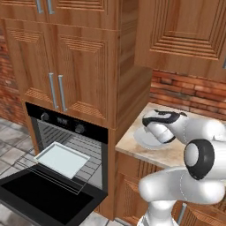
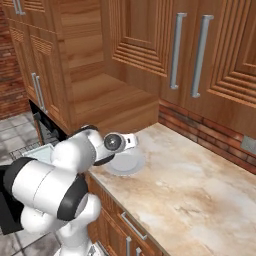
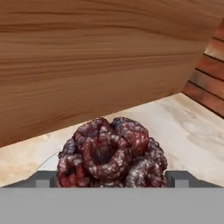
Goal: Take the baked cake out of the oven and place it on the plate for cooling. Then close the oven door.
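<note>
1. From the left base view, I am counting one oven [image 1: 70, 145] with two round knobs, one black glossy oven door [image 1: 44, 196] hanging open and lying flat, and one pale square tray [image 1: 62, 159] sitting on a pulled-out wire rack. My hand is hovering over the single white round plate [image 1: 143, 139] on the marbled stone bench [image 1: 132, 143], just right of the tall ribbed wooden cabinet. I am seeing two vertical silver handles on the cabinet doors above the oven.

2. From the right base view, I am seeing the same plate [image 2: 127, 164], smooth and shallow, lying near the bench's [image 2: 200, 195] front left corner with my hand directly above it. Red brick is running along the wall behind the bench, under wooden wall cabinets with two long bar handles.

3. From the hand view, the cake [image 3: 111, 153] is sitting between my jaws [image 3: 111, 178]: one dark reddish-brown lump, knobbly, speckled pale, made of rounded ring-like bumps. My two tips are standing spread at either side of it; I cannot tell whether they are pressing it. A thin white plate rim [image 3: 46, 159] is curving beneath the cake.
</note>
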{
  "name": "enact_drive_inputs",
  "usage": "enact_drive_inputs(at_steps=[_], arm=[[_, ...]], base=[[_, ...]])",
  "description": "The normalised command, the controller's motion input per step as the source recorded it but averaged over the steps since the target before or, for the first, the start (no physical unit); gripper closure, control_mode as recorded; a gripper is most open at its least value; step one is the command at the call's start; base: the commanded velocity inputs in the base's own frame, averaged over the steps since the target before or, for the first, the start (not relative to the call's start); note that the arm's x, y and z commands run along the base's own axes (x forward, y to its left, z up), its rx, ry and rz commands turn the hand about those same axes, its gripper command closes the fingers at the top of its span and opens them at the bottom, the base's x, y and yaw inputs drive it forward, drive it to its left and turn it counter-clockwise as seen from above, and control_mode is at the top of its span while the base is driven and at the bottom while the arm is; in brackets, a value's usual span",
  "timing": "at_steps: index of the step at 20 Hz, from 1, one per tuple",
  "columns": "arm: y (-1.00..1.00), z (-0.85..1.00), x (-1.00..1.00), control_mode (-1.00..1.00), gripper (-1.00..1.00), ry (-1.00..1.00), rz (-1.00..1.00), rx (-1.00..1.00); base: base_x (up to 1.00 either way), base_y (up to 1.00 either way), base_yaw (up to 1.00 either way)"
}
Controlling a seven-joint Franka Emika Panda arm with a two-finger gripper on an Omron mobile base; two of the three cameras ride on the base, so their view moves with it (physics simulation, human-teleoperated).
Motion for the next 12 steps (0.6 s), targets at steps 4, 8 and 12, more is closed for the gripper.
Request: enact_drive_inputs(at_steps=[4, 8, 12], arm=[[-0.18, -0.06, 0.18, -1.00, 1.00, 0.27, 0.11, -0.01], [-0.24, -0.08, 0.02, -1.00, 1.00, 0.27, 0.09, 0.00], [-0.29, -0.13, 0.00, -1.00, 1.00, 0.26, 0.08, 0.01]], base=[[0.00, 0.00, 0.00], [0.00, 0.00, 0.00], [0.00, 0.00, 0.00]])
